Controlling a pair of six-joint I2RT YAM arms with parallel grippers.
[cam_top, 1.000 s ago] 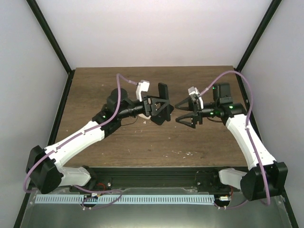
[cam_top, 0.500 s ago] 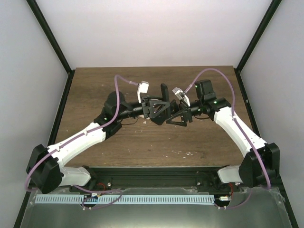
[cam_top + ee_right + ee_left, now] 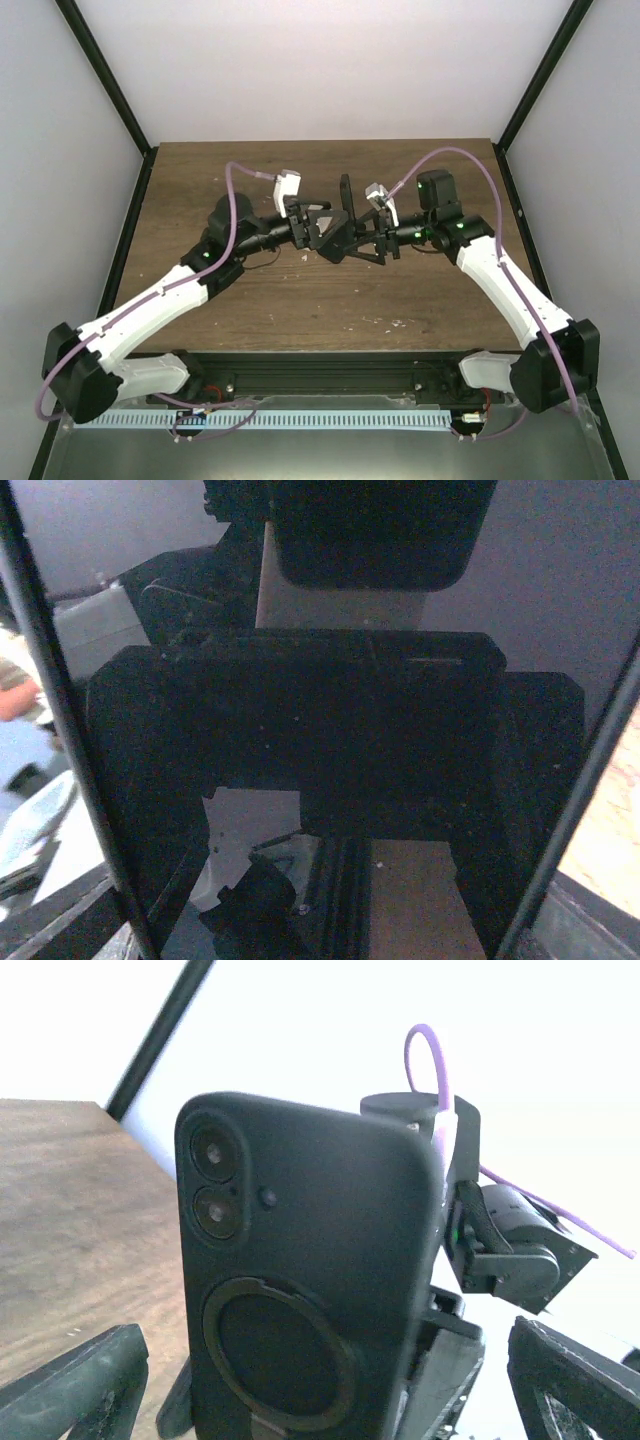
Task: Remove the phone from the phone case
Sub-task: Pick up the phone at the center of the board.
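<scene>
The phone case (image 3: 300,1280) fills the left wrist view, upright and held clear of the table (image 3: 430,300). Its matte black back faces the lens. The phone (image 3: 214,1211) shows only as two lenses through the corner cutout, with a flat ring (image 3: 280,1350) set below them.

The left gripper (image 3: 325,235) is wide open and holds nothing. Its fingers (image 3: 75,1385) flank the case, though they do not grip it.

Just behind the case, the right gripper (image 3: 368,243) comes in from the opposite side, on what is probably the screen face. Its jaws are spread and hold the case. Its own view is dark and too close to show where it touches the phone.

Beyond both arms lies bare wooden table, then the white back wall.

The case looks like soft, rubbery material that should flex and offer good friction. The phone inside is likely a stiff, fairly light slab with smooth glass that could slip or crack if pinched hard or dropped.

The best purchase for the free claw is probably the case lip at an upper corner near the lenses, peeled back. Alternatively it could push through the lens cutout while the right claw keeps the lower end clamped. Gripping the flat glass face looks risky.
</scene>
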